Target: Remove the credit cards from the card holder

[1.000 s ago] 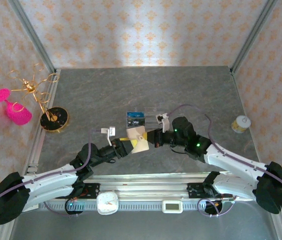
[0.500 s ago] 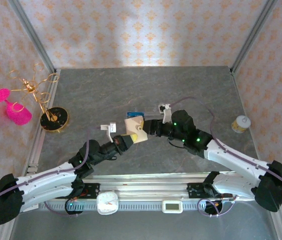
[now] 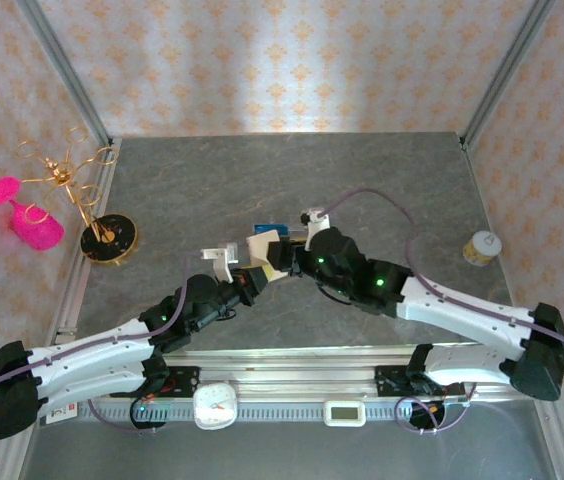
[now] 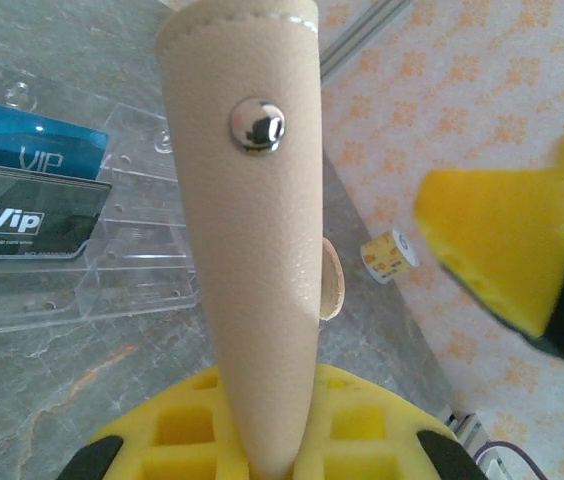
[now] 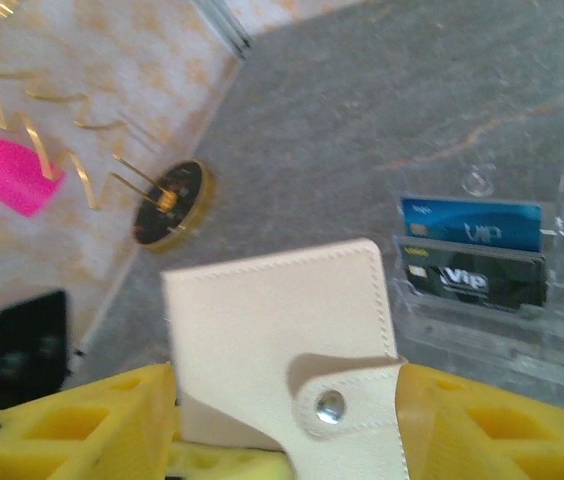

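Since a second ago my left gripper [image 3: 254,274] has clamped onto the tan card holder [image 3: 262,246], holding it upright above the table [image 3: 362,180], while my right gripper [image 3: 276,256] has parted its jaws around it. Its snap tab [image 5: 330,404] looks fastened; I judge two credit cards are out already.

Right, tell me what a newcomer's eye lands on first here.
The tan leather-like folding card holder, pinched in the left gripper at mid-table. Next, the hot-pink goblet and gold wire stand at the left edge. Behind the holder, the blue and black Vip cards stand in a clear plastic tray.
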### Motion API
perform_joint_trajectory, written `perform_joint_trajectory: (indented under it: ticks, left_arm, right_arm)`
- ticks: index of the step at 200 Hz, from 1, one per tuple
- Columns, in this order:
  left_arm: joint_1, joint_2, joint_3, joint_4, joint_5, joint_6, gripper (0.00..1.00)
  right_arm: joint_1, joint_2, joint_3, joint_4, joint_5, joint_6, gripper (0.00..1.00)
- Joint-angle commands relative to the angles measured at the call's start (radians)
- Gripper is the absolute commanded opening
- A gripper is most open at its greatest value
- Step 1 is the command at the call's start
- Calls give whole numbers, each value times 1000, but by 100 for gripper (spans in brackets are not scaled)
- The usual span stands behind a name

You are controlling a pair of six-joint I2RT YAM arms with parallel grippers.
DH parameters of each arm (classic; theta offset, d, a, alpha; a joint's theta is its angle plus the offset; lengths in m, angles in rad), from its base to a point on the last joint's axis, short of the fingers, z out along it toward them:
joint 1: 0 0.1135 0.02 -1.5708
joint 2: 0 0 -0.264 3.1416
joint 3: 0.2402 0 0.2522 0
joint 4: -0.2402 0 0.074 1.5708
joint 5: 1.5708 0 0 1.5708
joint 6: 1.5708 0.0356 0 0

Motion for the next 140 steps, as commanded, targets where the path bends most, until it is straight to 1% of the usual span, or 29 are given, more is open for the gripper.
perform_joint_trajectory:
  ticks: [1, 28, 38, 46, 49, 50, 53, 55, 56, 57, 58, 63, 70, 76, 90, 117, 128, 133, 134, 140]
  left_arm:
    - [-12, -13, 42, 12, -33, 17, 0]
    - [-16, -13, 51, 16, -32, 16, 0]
    - [-15, -13, 51, 19, -29, 15, 0]
    - [-16, -14, 51, 22, -24, 13, 0]
    - [-15, -15, 52, 21, -23, 13, 0]
    - [-16, -15, 52, 20, -23, 13, 0]
    - [-16, -15, 54, 16, -23, 12, 0]
    - [-17, -16, 54, 14, -24, 11, 0]
    - [-17, -16, 55, 12, -25, 11, 0]
    - [-17, -16, 55, 10, -25, 10, 0]
    - [-18, -17, 55, 9, -26, 10, 0]
    - [-18, -21, 55, 7, -26, 7, 0]
    - [-17, -26, 52, 6, -27, 7, 0]
    - [-17, -32, 50, 3, -30, 5, 0]
    - [-17, -46, 45, -6, -33, 4, 0]
    - [-17, -65, 39, -39, -34, 6, 0]
    - [-17, -77, 31, -45, -31, 7, 0]
    - [-17, -84, 27, -47, -28, 7, 0]
    - [-17, -86, 27, -48, -28, 7, 0]
    - [-16, -96, 21, -50, -24, 12, 0]
  right_arm:
    - [17, 51, 39, -88, 102, -17, 58]
    - [23, 94, 44, -104, 121, -27, 56]
    - [23, 100, 42, -104, 131, -29, 54]
    - [23, 105, 42, -114, 153, -26, 48]
    - [23, 106, 42, -120, 163, -26, 44]
    - [23, 106, 42, -120, 163, -26, 44]
    - [23, 107, 44, -125, 169, -25, 38]
    - [23, 108, 44, -130, 179, -24, 33]
    - [23, 108, 44, -130, 179, -24, 33]
    - [23, 108, 44, -135, 184, -22, 30]
    - [23, 108, 44, -135, 184, -22, 30]
    - [22, 107, 42, -142, 197, -18, 22]
    - [21, 105, 35, -141, 202, -17, 16]
    - [18, 101, 27, -139, 202, -16, 13]
    - [0, 86, 4, -135, 197, -3, 1]
    - [-58, 34, -56, -113, 193, 12, 0]
    - [-100, 3, -86, -102, 167, 9, 0]
    - [-107, 2, -92, -101, 161, 2, 0]
    - [-109, -22, -94, -100, 158, -3, 0]
    - [-112, -46, -101, -90, 144, -22, 0]
